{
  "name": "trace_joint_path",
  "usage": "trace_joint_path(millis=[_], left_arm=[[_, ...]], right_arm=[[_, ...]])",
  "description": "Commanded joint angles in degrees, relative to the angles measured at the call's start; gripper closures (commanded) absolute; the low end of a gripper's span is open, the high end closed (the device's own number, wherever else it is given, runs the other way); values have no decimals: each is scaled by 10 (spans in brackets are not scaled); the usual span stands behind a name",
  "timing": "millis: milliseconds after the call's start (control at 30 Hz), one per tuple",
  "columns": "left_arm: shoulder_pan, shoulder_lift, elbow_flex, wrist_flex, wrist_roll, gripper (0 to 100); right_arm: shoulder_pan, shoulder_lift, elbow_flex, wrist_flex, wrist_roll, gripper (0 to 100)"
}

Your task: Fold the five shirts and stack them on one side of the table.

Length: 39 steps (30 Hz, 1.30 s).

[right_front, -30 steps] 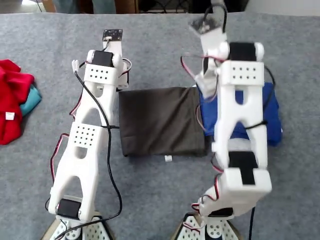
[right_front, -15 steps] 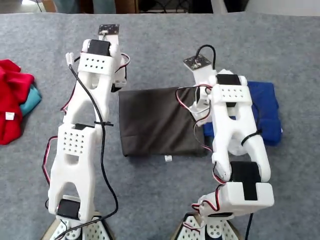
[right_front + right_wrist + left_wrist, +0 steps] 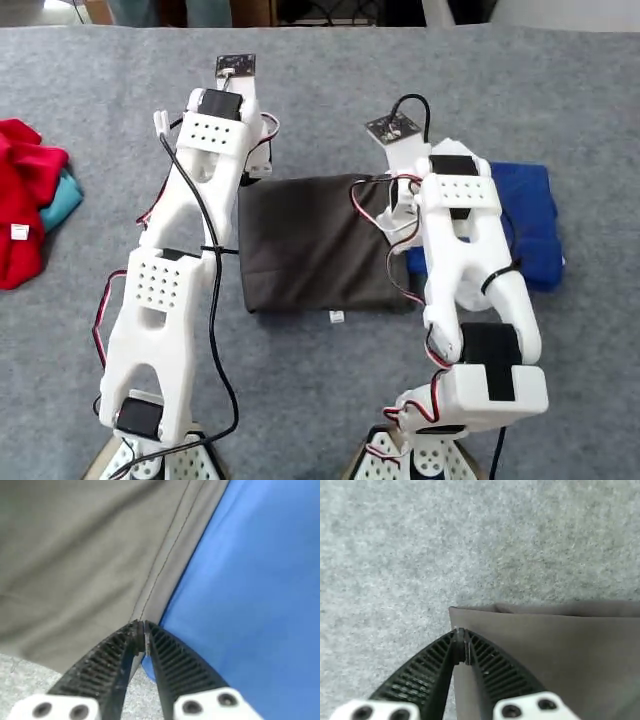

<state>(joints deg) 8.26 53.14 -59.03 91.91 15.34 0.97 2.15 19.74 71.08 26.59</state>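
**Both grippers closed at the dark shirt's edges**

The folded dark shirt (image 3: pixel 320 245) is lying mid-table (image 3: pixel 560 100), its right edge meeting the folded blue shirt (image 3: pixel 530 220) beside it. The left gripper (image 3: pixel 460 642) is sitting closed at the dark shirt's far left corner. The right gripper (image 3: pixel 141 630) is sitting closed at its right edge, where the blue begins. Whether either is pinching cloth is unclear. A red shirt (image 3: pixel 20 200) and a teal shirt (image 3: pixel 62 200) are lying bunched at the table's left edge.

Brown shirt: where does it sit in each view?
High: brown shirt at centre, between the arms.
Left wrist: its corner at the left gripper tips.
Right wrist: its edge meets the blue shirt at the right gripper tips.
Shared landmark: grey table.
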Motion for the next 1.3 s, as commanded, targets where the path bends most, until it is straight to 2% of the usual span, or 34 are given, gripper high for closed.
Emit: trace_joint_path(millis=[0, 200, 400, 500, 733, 867, 1033, 1100, 1267], left_arm=[[0, 10, -25, -19, 4, 971], [15, 85, -28, -55, 2, 971], [-4, 102, -72, -26, 4, 971], [-6, 102, -74, -26, 4, 971], [-5, 102, -78, -29, 1, 971], [-5, 102, -78, -29, 1, 971], [-4, 102, -78, -29, 1, 971], [-4, 102, -78, -29, 1, 971], [-4, 102, -79, -27, 1, 971]], right_arm=[[-2, -29, 3, -9, 2, 983], [-2, -30, 3, -20, 2, 983], [-1, -33, 4, -12, 4, 983], [7, -34, 6, 61, 5, 983], [87, -39, 5, 201, 6, 983], [107, -101, 39, 225, 8, 984], [86, -263, 162, 193, 30, 984], [74, -327, 217, 149, 2, 984], [4, -411, 308, -14, -207, 977]])
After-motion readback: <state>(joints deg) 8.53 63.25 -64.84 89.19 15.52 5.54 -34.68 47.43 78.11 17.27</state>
